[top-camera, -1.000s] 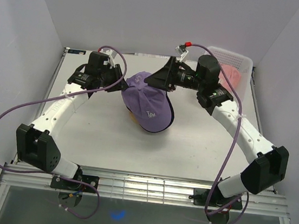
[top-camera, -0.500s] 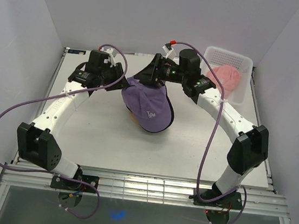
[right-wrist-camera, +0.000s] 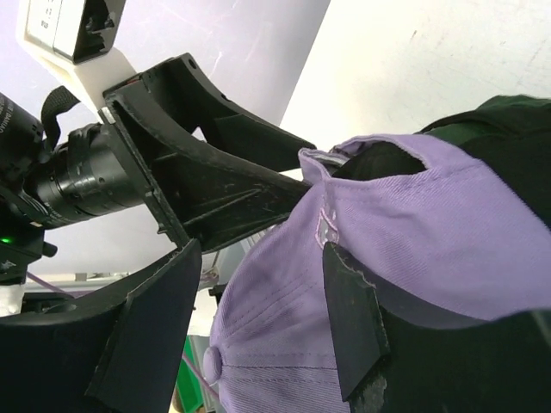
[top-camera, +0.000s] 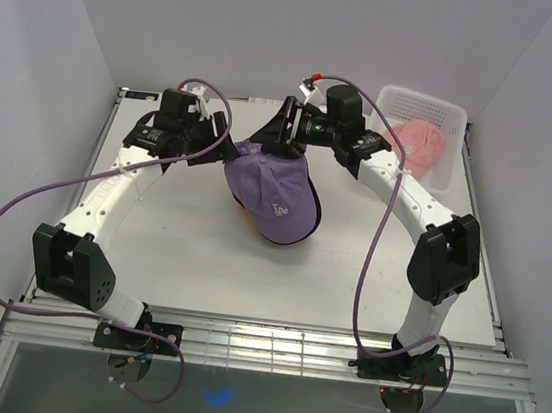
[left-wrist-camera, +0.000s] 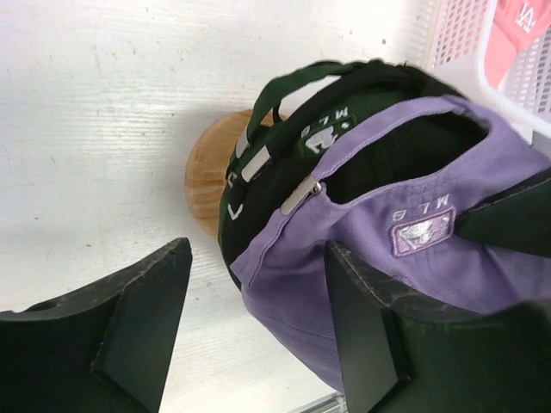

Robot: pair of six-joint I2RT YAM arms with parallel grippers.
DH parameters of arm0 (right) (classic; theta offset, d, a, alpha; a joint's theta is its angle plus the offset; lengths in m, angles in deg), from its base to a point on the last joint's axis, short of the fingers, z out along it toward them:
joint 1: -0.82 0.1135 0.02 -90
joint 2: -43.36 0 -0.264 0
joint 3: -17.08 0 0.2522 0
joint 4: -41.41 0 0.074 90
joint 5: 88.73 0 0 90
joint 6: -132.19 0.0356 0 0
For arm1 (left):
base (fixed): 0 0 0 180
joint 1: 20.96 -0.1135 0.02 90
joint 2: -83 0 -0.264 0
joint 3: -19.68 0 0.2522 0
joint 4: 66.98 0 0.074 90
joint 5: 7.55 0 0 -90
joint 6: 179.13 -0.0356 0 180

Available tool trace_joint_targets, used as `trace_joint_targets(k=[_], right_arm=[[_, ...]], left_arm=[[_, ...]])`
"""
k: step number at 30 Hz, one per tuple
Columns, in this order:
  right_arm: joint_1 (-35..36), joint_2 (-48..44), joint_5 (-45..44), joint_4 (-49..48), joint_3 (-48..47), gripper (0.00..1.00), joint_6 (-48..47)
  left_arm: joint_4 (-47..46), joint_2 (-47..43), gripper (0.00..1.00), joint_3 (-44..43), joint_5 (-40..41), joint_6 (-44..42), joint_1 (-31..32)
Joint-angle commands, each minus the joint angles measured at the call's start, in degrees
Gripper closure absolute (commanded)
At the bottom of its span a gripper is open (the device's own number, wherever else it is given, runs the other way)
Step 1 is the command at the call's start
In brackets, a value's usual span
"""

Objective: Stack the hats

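Observation:
The lavender hat [top-camera: 276, 192] sits on top of the pile in the middle of the table, over a black hat [left-wrist-camera: 258, 202] and a dark green hat [left-wrist-camera: 344, 90]. My left gripper [top-camera: 224, 150] is open at the pile's back left. The lavender rim lies against one of its fingers [left-wrist-camera: 362, 331], and the other finger stands apart. My right gripper [top-camera: 269, 141] is open over the hat's back edge, with the lavender crown [right-wrist-camera: 284, 344] loose between its fingers. A pink hat [top-camera: 417, 139] lies in the basket.
The pile rests on a wooden stand [left-wrist-camera: 205, 176]. A white mesh basket [top-camera: 443, 114] stands at the back right corner. White walls close in the table on the left, back and right. The two grippers are close together behind the pile.
My left gripper has opened and let go of the lavender hat's rim. The right arm has moved a little left and down over the back of the pile.

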Motion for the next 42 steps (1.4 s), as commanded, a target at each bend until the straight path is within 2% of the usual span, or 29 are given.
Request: trace_joint_targets(k=[1,7,15,22,24,27,28,31,35,42], right_arm=[[-2.23,-0.62,-0.61,0.99,-3.42,0.35,-2.28],[-2.41,4.12,0.00,9.95,-13.87,0.35,-5.00],[-2.41,4.66,1.24,11.45,-14.50,0.35,-6.67],[-2.41,5.27,-1.05,17.16,-14.41,0.35,-11.15],[-2.41,5.88,-1.14,17.16,-13.97,0.35,-11.51],[-2.41,7.72,-0.96,17.51,-14.75,0.35,-11.77],[-2.41,8.43,-0.96,17.78,-15.28,0.35,-11.95],[-2.32,11.50,-1.75,20.66,-19.41,0.35,-13.26],[-2.76,14.32,-3.24,22.35,-23.02,0.36,-13.97],[-3.02,15.29,-5.18,21.74,-21.97,0.36,-14.49]], left_arm=[[-0.69,-0.40,0.26,-4.20,-0.25,-1.38,-1.27],[-1.65,2.32,0.26,-6.85,-1.47,-1.38,-2.41],[-3.23,1.63,0.29,-6.06,-5.08,-1.65,-2.50],[-4.38,1.97,0.28,-5.71,-8.60,-1.56,-2.50],[-5.00,2.67,0.32,-4.65,-9.12,-1.56,-2.50],[-6.22,3.64,0.41,-2.72,-9.48,-1.47,-2.50],[-6.66,4.43,0.48,-2.28,-9.48,-1.38,-2.50],[-7.19,6.01,0.54,-2.02,-8.51,-1.29,-2.50],[-7.72,8.03,0.56,-2.10,-7.81,-1.29,-2.50],[-7.63,9.44,0.56,-2.28,-6.40,-1.73,-2.50]])
